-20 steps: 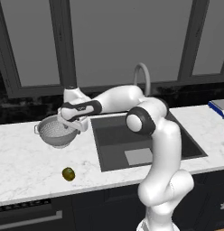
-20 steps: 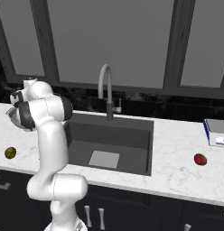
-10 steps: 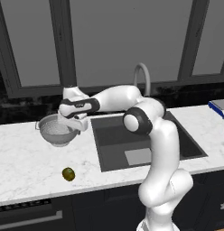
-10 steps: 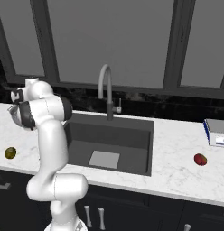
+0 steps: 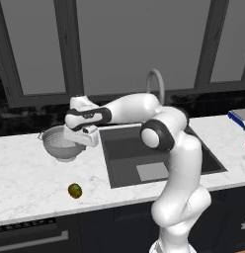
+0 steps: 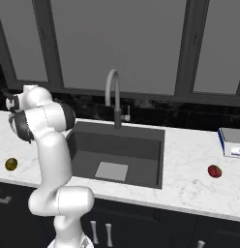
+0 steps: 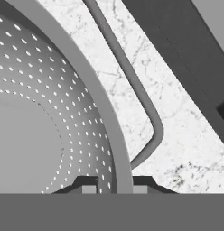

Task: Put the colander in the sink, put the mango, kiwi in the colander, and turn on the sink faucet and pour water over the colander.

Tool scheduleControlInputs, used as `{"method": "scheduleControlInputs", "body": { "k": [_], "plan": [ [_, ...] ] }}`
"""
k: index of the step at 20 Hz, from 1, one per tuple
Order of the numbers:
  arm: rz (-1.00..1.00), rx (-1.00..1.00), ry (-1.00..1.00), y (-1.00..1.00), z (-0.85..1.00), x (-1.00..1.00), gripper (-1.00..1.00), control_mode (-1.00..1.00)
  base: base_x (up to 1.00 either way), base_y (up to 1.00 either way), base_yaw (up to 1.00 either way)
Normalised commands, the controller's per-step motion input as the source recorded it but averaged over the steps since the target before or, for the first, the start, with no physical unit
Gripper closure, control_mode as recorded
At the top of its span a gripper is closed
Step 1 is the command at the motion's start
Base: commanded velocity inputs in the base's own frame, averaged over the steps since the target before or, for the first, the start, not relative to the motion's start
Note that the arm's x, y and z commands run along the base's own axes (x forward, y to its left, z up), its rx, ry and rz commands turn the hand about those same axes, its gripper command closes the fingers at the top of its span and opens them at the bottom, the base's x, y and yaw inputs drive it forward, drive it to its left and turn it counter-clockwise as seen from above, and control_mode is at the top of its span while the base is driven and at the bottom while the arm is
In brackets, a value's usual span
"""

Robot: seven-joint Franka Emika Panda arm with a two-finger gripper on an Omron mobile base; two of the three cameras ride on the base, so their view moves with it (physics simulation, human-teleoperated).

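Two fingers (image 7: 140, 182) pinch the colander (image 5: 61, 143) by its thin rim; lifted off-centre toward the sink (image 5: 144, 148), it could tilt and slip.

**My build**

My arm (image 5: 179, 163) is glossy white, made of thick rounded segments that swell at each joint. The joints carry dark grey to black caps and bands, one large round cap sitting at my elbow (image 5: 153, 138). A dark band also wraps my wrist section behind the white hand. My gripper (image 7: 114, 186) ends in two small dark fingertips with pale inner faces.
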Motion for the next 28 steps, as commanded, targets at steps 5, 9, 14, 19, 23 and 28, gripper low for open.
{"method": "scheduleControlInputs", "body": {
  "k": [5,9,14,19,23,28],
  "plan": [
    [0.0,0.05,0.0,-0.4,0.3,-0.51,1.0,-1.0,0.0,0.0,0.0],
    [0.0,0.07,0.0,-0.53,0.37,-0.59,1.0,-1.0,0.0,0.0,0.0],
    [0.0,0.02,0.0,-0.51,0.48,-0.58,1.0,-1.0,0.0,0.0,0.0],
    [0.0,0.0,0.0,-0.57,0.49,-0.65,1.0,-1.0,0.0,0.0,0.0],
    [0.0,0.0,0.0,-0.7,0.4,-0.64,1.0,-1.0,0.0,0.0,0.0],
    [0.0,0.0,0.0,-0.78,0.28,-0.51,1.0,-1.0,0.0,0.0,0.0]
  ]
}}
